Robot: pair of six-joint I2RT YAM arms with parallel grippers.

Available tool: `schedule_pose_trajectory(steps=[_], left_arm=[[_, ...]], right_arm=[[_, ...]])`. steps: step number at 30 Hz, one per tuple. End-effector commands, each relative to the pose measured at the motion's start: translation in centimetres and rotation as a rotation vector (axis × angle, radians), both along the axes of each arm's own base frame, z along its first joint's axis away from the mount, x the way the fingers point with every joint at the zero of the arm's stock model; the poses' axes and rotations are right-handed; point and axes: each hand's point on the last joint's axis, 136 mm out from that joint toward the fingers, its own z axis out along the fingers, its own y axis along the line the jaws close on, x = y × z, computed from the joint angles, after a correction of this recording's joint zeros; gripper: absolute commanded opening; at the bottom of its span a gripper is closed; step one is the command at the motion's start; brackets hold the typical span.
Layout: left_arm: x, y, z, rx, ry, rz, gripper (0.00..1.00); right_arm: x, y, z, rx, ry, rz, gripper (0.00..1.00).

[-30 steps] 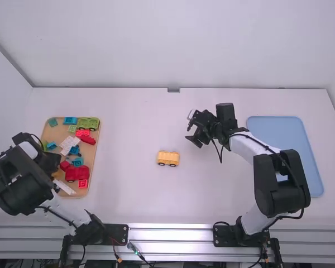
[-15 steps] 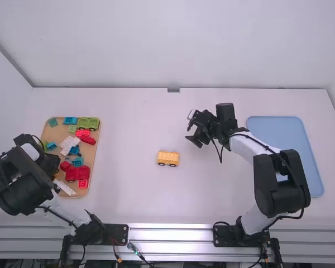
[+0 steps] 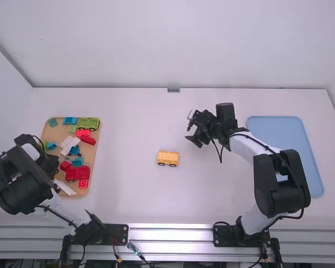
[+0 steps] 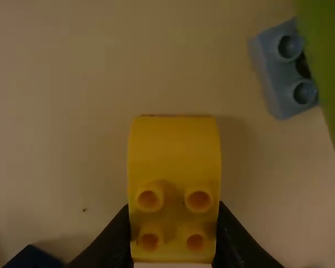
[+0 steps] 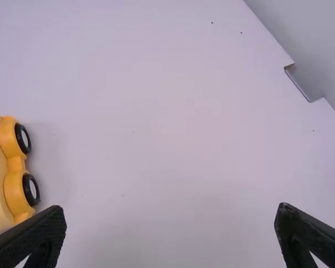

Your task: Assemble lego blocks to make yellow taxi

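Observation:
Over the near left part of the wooden tray [image 3: 94,153] is my left gripper [image 3: 51,166]. Its fingers press both sides of a yellow block [image 4: 174,146] with a curved end and several studs; in the left wrist view the left gripper [image 4: 173,231] is shut on it. A yellow-orange wheeled car base [image 3: 168,158] stands upright on the middle of the table. Beyond it and to its right, my right gripper [image 3: 190,130] hangs open, holding nothing. In the right wrist view the car base [image 5: 12,170] lies outside the right gripper [image 5: 172,215].
The tray holds a green wheeled base [image 3: 88,124], a large red piece [image 3: 77,173], white pieces [image 3: 70,143] and several blue and red blocks. A light-blue block [image 4: 285,70] lies near the held block. A blue tray [image 3: 287,145] is at the right.
My left gripper has closed, almost without moving from its place over the wooden tray. The right arm and the car base have kept their places.

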Motion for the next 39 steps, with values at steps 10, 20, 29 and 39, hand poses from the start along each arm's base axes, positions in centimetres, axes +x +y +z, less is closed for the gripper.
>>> schedule_pose_trajectory(steps=[10,20,29,39], left_arm=[[4.1,-1.0,6.4,0.037,-0.157,-0.188,0.21],[12.1,-14.9,14.4,0.206,-0.323,-1.221,0.14],[12.5,-31.2,11.9,0.284,-0.194,-2.193,0.21],[10.8,-37.4,5.4,0.308,0.013,-2.852,0.01]], right_arm=[[-0.1,-0.1,-0.2,0.002,0.015,-0.005,0.99],[-0.1,-0.1,-0.2,0.003,0.014,-0.005,0.99],[-0.1,-0.1,-0.3,0.002,0.018,-0.006,0.99],[-0.5,-0.2,-0.6,0.015,0.068,-0.034,0.99]])
